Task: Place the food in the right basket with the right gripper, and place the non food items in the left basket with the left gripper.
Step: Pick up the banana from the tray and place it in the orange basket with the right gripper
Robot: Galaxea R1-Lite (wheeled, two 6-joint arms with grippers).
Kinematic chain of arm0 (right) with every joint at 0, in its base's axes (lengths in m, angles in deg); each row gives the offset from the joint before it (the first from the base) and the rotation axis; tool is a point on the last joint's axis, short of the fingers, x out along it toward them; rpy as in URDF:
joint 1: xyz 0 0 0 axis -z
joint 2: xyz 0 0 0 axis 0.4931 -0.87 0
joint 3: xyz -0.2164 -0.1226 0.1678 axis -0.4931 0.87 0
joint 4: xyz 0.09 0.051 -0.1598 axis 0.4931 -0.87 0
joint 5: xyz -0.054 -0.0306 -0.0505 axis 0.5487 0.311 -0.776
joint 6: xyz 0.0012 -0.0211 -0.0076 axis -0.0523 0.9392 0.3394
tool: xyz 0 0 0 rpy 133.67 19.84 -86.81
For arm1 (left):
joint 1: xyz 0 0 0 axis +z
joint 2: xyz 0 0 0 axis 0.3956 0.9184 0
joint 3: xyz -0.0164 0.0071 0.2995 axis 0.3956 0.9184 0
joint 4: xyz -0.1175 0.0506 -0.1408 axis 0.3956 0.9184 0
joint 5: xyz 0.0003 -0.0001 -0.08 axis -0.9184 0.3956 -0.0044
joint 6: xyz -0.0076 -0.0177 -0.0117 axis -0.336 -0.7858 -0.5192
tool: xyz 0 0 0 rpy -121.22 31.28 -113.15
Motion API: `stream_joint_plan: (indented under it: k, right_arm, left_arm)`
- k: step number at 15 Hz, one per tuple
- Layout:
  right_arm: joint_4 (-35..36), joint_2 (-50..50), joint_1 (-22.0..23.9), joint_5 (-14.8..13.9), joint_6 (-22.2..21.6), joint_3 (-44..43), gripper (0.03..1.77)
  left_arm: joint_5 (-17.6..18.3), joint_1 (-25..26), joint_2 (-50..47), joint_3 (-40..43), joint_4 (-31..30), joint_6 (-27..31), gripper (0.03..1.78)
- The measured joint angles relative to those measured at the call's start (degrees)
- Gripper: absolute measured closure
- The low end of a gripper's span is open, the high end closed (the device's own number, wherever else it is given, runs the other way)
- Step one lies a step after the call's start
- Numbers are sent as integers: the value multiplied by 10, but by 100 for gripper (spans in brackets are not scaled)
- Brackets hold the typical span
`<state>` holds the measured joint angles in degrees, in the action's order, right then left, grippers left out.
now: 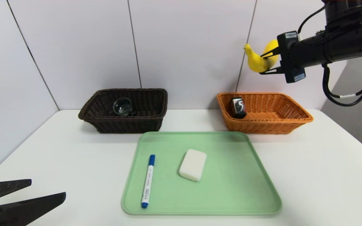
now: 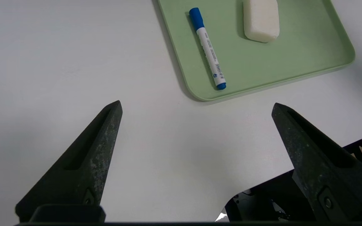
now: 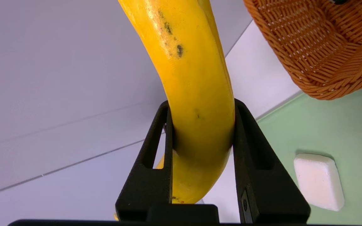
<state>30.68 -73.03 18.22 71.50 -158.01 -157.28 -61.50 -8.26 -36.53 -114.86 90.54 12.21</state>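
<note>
My right gripper (image 1: 265,62) is shut on a yellow banana (image 1: 258,59), held high in the air above the orange right basket (image 1: 291,121); the right wrist view shows both black fingers pressed against the banana (image 3: 196,94). A dark packet (image 1: 238,107) lies in that basket. The dark brown left basket (image 1: 127,124) holds a clear glass (image 1: 123,106). On the green tray (image 1: 231,194) lie a blue-capped marker (image 1: 148,181) and a white soap-like block (image 1: 193,164). My left gripper (image 1: 47,190) hovers open over the table's near left corner, with nothing between its fingers (image 2: 102,138).
Both baskets stand against the white back wall, with a gap of table (image 1: 193,119) between them. The tray (image 2: 294,69) sits at the middle front. The table's front edge and dark robot parts (image 2: 262,201) show under the left gripper.
</note>
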Motion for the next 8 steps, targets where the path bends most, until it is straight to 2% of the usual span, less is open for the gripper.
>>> stream_joint_plan:
  k: [3,5,6,8]
  right_arm:
    - [0,-14,28,13,-49,2,126]
    - [0,-26,55,50,-97,3,126]
    - [0,-33,64,59,-115,3,126]
    - [0,-49,74,62,-124,3,126]
  left_arm:
    - [1,0,1,-3,-1,0,12]
    - [1,0,1,-5,-1,0,12]
    - [1,0,1,-5,0,0,12]
    - [1,0,1,-5,-1,0,12]
